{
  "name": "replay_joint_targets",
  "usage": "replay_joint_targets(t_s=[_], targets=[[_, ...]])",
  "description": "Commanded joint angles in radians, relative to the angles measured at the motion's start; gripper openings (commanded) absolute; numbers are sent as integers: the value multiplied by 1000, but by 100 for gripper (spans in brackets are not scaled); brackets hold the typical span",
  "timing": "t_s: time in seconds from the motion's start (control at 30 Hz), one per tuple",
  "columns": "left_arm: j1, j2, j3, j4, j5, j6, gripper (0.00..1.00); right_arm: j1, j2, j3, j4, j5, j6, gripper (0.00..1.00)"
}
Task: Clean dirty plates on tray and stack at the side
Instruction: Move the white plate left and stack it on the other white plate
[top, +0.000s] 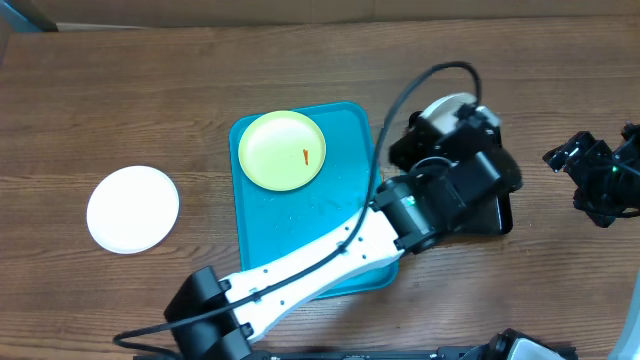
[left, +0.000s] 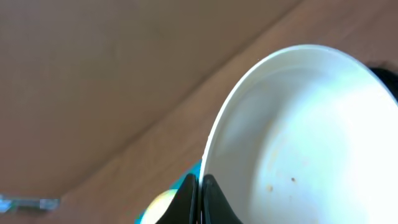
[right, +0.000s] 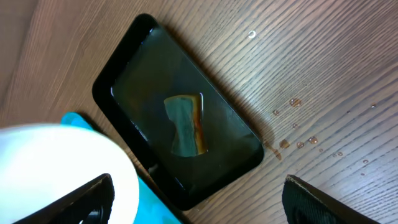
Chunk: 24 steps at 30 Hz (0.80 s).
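The left gripper (left: 200, 186) is clamped on the rim of a white plate (left: 298, 143), which hangs tilted just ahead of it, above the black tray (right: 143, 81). The right gripper (right: 199, 186) is spread wide with nothing in it, and the sponge (right: 185, 124) sits in the black tray's liquid right below it. Looks like the stacking step, so the smart play: left gripper carries the plate over to the other white plate and sets it down on top. A few specks (left: 292, 179) show low in the plate, close to the left gripper. That rim pinch is thin, so gentle moves or the plate probably twists out.

The yellow plate (top: 283, 150) sits on the tray (top: 265, 215) off to the left gripper's side; another white plate (top: 132, 208) lies well beyond that on the wooden worktop (top: 120, 90). Droplets (right: 295, 102) wet the wood beside the right gripper.
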Motion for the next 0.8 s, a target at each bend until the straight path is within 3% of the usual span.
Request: replay_joint_targets(t_s=[0.0, 0.2, 0.4, 0.6, 0.77], targets=[[53, -140, 20, -135, 8, -282, 4, -2, -5, 2, 5, -1, -8, 88], [275, -410, 20, -645, 80, -695, 4, -2, -5, 3, 6, -1, -7, 88], [735, -552, 6, -893, 246, -754, 4, -2, -5, 2, 5, -2, -7, 88], [1227, -565, -96, -890, 297, -739, 4, -2, -5, 2, 5, -2, -7, 88], [1504, -549, -286, -695, 447, -592, 4, -2, -5, 3, 4, -2, -7, 88]])
